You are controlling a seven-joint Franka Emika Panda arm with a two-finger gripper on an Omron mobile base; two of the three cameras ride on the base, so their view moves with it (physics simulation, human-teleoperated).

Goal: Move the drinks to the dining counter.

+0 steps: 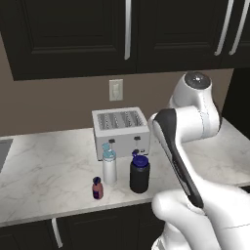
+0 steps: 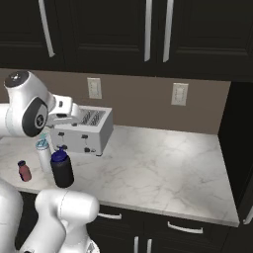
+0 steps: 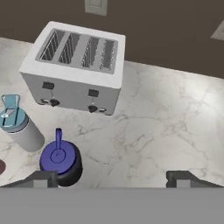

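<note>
- Hand view: the fingers (image 3: pixel 111 178) stand wide apart with nothing between them, their two dark tips at the bottom edge, above bare marble counter (image 3: pixel 166 118).
- Nearest the tips is the black bottle (image 3: pixel 60 162), seen from above with its blue cap, just beside the left tip and not between the two.
- Next to it, farther left, stands the white bottle (image 3: pixel 21 127) with its light-blue spout lid; the two are close but apart.
- Behind both sits the toaster (image 3: pixel 75 66), slots up, knobs facing the bottles, with a wall outlet (image 3: pixel 96 6) above it.
- Left base view: the three drinks stand upright in a cluster on the counter (image 1: pixel 49 171) in front of the toaster (image 1: pixel 120 129): black bottle (image 1: pixel 139 174) at right, white bottle (image 1: pixel 109 166) just left of it, small dusty-red bottle (image 1: pixel 97 188) nearer the front edge.
- The arm (image 1: pixel 188 127) arches over the right side of the counter.
- Dark cabinets (image 1: pixel 73 34) hang above; a sink edge (image 1: pixel 3 151) shows at far left.
- Right base view: the black bottle (image 2: pixel 62 169) stands near the front edge, the white bottle (image 2: pixel 44 155) and dusty-red bottle (image 2: pixel 23 171) to its left, all before the toaster (image 2: pixel 84 130).
</note>
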